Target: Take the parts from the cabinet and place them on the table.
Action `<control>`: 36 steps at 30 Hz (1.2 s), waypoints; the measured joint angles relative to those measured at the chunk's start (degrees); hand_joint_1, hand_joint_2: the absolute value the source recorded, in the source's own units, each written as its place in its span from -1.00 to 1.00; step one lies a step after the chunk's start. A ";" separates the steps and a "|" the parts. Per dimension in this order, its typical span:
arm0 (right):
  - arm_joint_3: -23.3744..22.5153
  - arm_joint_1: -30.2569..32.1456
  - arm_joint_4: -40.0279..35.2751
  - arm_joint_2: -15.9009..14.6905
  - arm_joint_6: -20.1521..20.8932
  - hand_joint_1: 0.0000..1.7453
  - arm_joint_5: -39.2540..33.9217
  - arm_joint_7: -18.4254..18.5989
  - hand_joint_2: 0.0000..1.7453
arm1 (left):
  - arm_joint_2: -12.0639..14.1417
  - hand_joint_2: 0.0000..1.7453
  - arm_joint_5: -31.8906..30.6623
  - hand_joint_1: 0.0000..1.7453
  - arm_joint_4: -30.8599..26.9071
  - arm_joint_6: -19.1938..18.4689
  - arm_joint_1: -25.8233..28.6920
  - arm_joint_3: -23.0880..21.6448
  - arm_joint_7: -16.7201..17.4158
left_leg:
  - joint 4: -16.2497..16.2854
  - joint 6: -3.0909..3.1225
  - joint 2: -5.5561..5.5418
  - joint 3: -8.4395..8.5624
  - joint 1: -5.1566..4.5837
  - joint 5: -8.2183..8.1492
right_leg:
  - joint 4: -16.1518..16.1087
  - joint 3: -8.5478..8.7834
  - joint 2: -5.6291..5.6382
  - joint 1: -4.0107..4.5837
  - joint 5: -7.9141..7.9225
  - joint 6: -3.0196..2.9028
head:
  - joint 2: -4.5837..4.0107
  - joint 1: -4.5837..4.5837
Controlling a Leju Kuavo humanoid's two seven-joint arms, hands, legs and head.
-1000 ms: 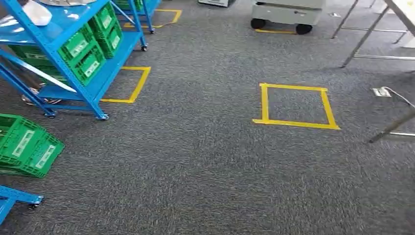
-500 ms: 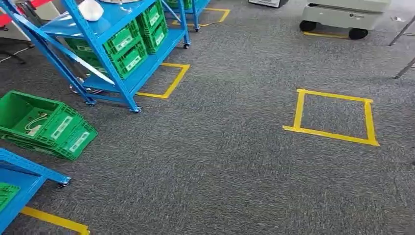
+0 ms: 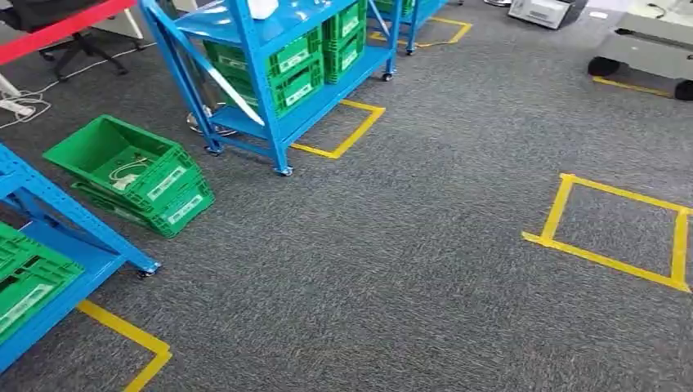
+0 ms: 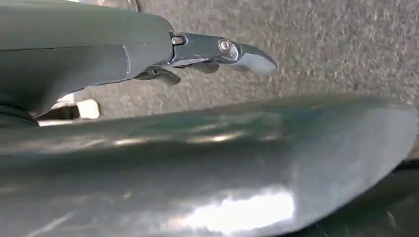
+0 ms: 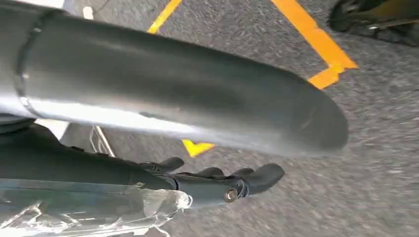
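Head view: blue metal shelving cabinet (image 3: 270, 82) on castors in the upper left, its lower shelves packed with green plastic crates (image 3: 298, 61) (parts inside not discernible). A stack of green crates (image 3: 135, 171) sits tilted on the grey carpet (image 3: 392, 269) at left, just beside a second blue rack (image 3: 57, 229) at the lower left edge. Yellow tape square (image 3: 621, 233) at right; wide bare carpet across the centre. Left hand (image 4: 212, 52) has fingers extended over carpet, grasping nothing. Right hand (image 5: 222, 182) has fingers partly curled beside crinkled clear plastic (image 5: 94, 212); grasp cannot be told.
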 joint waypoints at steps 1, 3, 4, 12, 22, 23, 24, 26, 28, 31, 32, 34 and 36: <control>0.00 0.02 0.00 0.02 0.00 -1.00 0.00 0.00 -1.00 | -0.02 -1.00 -0.04 -1.00 0.00 -0.02 -0.03 -0.02 0.00 | 0.01 0.06 -0.71 -0.04 0.00 0.00 | 4.66 -2.41 0.27 0.00 -1.73 0.10 | 0.00 0.09; -0.04 0.21 0.00 0.00 0.00 -1.00 -0.02 0.15 -1.00 | 0.00 -1.00 -0.04 -1.00 0.00 -0.04 0.09 -0.04 0.04 | 0.03 0.05 -2.46 0.09 0.04 0.00 | 7.69 -4.62 0.31 -0.01 -1.36 0.17 | 0.00 0.11; -0.07 0.28 0.00 0.00 0.00 -1.00 0.00 0.15 -1.00 | 0.00 -1.00 -0.04 -1.00 0.00 -0.07 0.16 -0.04 0.11 | 0.06 0.01 -3.37 0.16 0.11 0.01 | 4.90 -3.68 0.35 -0.06 1.00 0.18 | 0.00 0.11; -0.13 0.19 0.07 0.28 -0.02 -1.00 0.04 0.13 -1.00 | 0.26 -1.00 0.02 -1.00 0.00 -0.15 0.29 -0.11 0.57 | 0.62 -2.58 -8.65 -1.11 0.59 0.48 | -9.84 3.02 3.56 -1.27 7.25 -1.03 | 0.00 0.24; -0.24 0.29 0.07 0.24 -0.02 -1.00 0.04 -0.11 -1.00 | 0.15 -1.00 0.09 -1.00 0.00 -0.13 0.22 -0.11 0.79 | 3.55 -2.43 2.47 -1.38 -0.07 0.22 | -9.88 3.80 -4.02 -0.37 6.46 -1.89 | 0.00 -0.57; -0.26 0.37 0.07 0.24 -0.02 -1.00 0.04 -0.13 -1.00 | 0.13 -1.00 0.09 -1.00 0.00 -0.13 -0.01 -0.11 0.79 | 1.08 -2.43 4.31 -0.26 -0.65 -0.50 | -9.60 3.81 -4.49 0.17 6.04 -1.49 | 0.00 -0.68; -0.26 0.35 0.07 0.24 -0.02 -1.00 0.04 -0.13 -1.00 | 0.09 -1.00 0.09 -1.00 0.00 -0.11 -0.14 -0.11 0.79 | 1.13 -1.95 3.55 -0.44 -0.47 -0.47 | -9.83 3.61 -5.00 0.22 6.00 -1.28 | 0.00 -0.46; -0.26 0.09 0.07 0.24 0.02 -1.00 0.15 -0.22 -1.00 | 0.13 -1.00 0.09 -1.00 0.00 -0.15 0.17 -0.11 0.83 | 1.01 -1.53 2.43 -0.69 -0.66 -0.59 | -10.36 4.51 -6.18 0.20 5.97 -0.88 | 0.00 -0.39; -0.26 -0.16 -0.04 0.24 0.02 -1.00 0.31 -0.31 -1.00 | 0.13 -1.00 0.09 -1.00 0.00 -0.20 0.44 -0.13 0.92 | 0.15 -0.83 1.10 0.10 -0.03 -0.09 | -9.70 4.56 -4.77 0.05 5.18 0.04 | 0.00 -0.30; -0.24 -0.04 -0.02 0.24 0.07 -1.00 0.37 -0.37 -1.00 | 0.11 -1.00 0.07 -1.00 0.00 -0.42 0.05 -0.15 0.98 | 0.15 -0.12 -0.71 0.06 0.23 -0.07 | 1.99 -1.09 -0.03 -0.13 -0.64 0.50 | 0.00 0.29; -0.24 -0.01 -0.02 0.24 0.07 -1.00 0.39 -0.37 -1.00 | 0.11 -1.00 0.07 -1.00 0.00 -0.44 0.05 -0.15 1.05 | 0.17 -0.08 -1.49 0.05 0.23 -0.09 | 6.28 -3.46 0.27 -0.13 -1.96 0.58 | 0.00 0.37; -0.24 0.29 0.00 0.24 0.07 -1.00 0.50 -0.37 -1.00 | 0.15 -1.00 0.11 -1.00 0.00 -0.48 0.15 -0.17 1.22 | 0.21 -0.09 -3.21 0.20 0.25 -0.10 | 6.80 -4.60 0.33 -0.14 -0.11 0.57 | 0.00 0.35; -0.24 0.25 0.00 0.24 0.04 -1.00 0.59 -0.44 -1.00 | 0.11 -1.00 0.13 -1.00 0.00 -0.50 0.17 -0.17 1.22 | 0.31 -0.30 -4.90 0.38 0.42 -0.16 | -1.97 -1.07 1.05 -0.43 5.51 0.59 | 0.00 0.31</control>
